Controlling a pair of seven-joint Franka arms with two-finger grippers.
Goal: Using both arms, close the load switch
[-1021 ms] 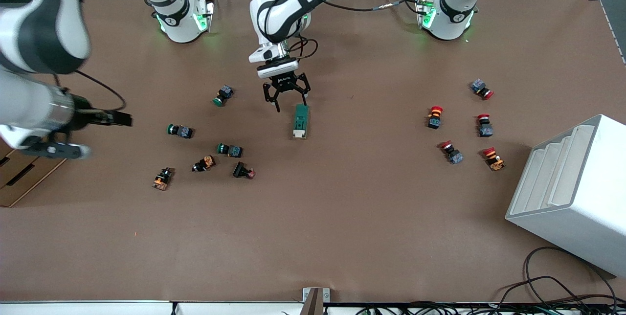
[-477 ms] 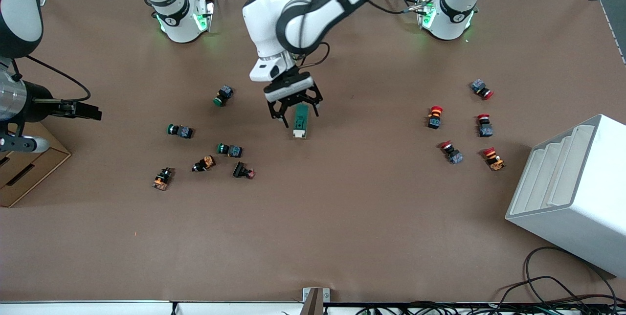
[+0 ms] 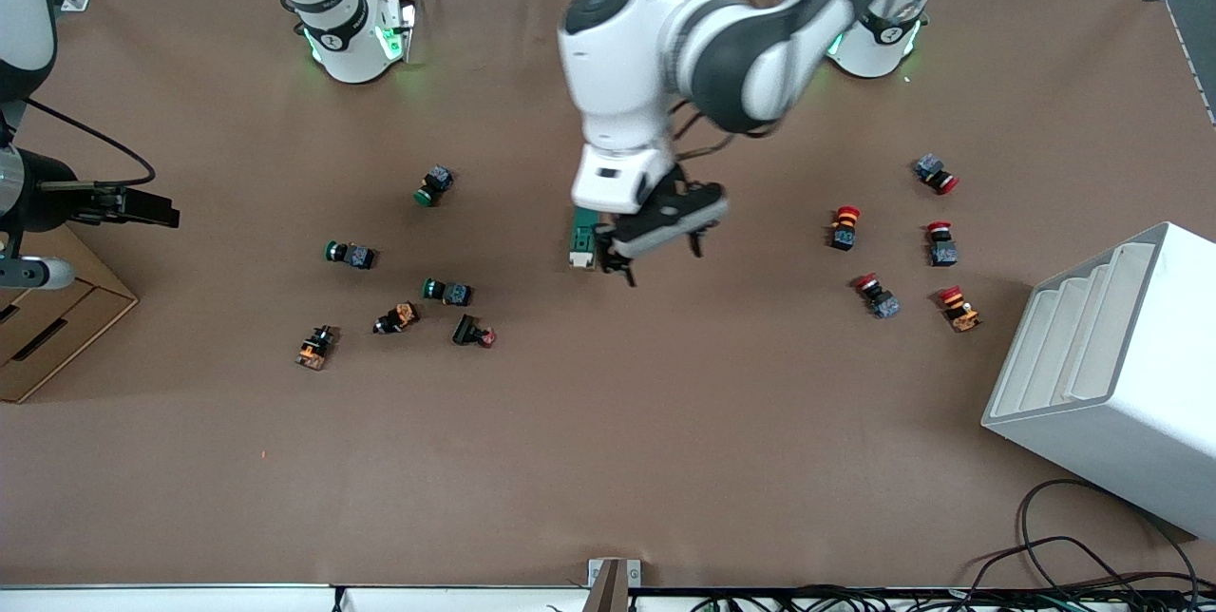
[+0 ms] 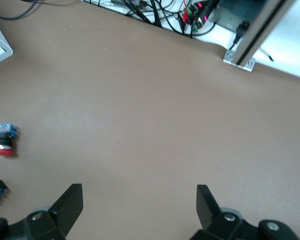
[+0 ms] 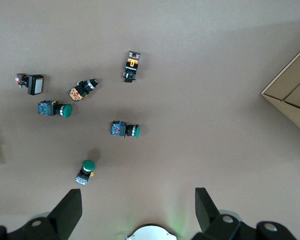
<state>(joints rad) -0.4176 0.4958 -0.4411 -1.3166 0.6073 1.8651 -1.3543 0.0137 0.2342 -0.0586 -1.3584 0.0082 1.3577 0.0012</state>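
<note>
1. The load switch lies flat on the brown table near its middle, green body with the cream lever end nearer the front camera.
2. My left pincer hangs over the table just beside the load switch, toward the left arm's end; its black fingers are spread wide and hold nothing.
3. From my left wrist I see bare table between the fingers, with a red-capped push button off to one side.
4. My right pincer waits over the table's edge at the right arm's end, above a cardboard box; its fingers are also wide apart and empty.
5. My right wrist looks down on a cluster of green-capped push buttons and an orange-marked one; the edge of the load switch shows at the frame's border.
6. Green-capped buttons sit toward the right arm's end of the switch; red-capped ones sit toward the left arm's end.
7. A white stepped bin stands at the left arm's end of the table, nearer the front camera.
</note>
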